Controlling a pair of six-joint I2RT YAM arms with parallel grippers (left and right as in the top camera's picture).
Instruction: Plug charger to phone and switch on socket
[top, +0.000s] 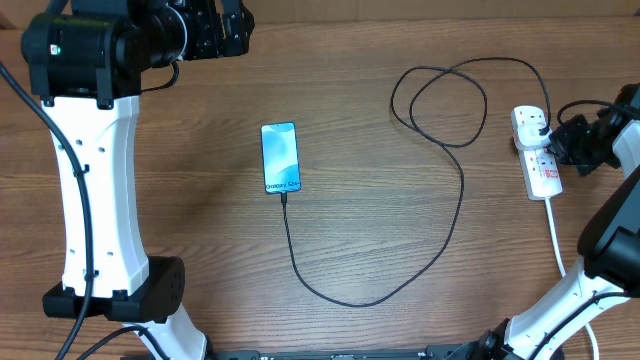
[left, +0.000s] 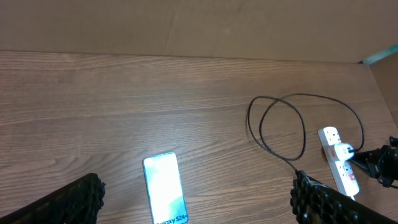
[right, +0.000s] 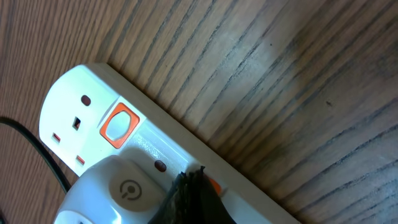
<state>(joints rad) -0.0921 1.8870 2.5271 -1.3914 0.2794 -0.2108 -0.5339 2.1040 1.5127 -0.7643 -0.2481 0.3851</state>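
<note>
The phone (top: 280, 157) lies flat mid-table, its blue screen lit; it also shows in the left wrist view (left: 165, 193). The thin black charger cable (top: 440, 240) runs from the phone's near short edge, loops right and up, and ends at a white plug (right: 118, 190) seated in the white power strip (top: 535, 150). My right gripper (right: 196, 183) is shut, its tip pressing on an orange-red switch of the strip (right: 81, 99) next to the plug. My left gripper (left: 196, 202) is open and empty, held high above the far left of the table.
The strip's white cord (top: 556, 240) runs toward the front right, past the right arm's base. A second orange switch (right: 119, 126) sits beside an unused socket. A cardboard-coloured wall (left: 186, 28) bounds the far edge.
</note>
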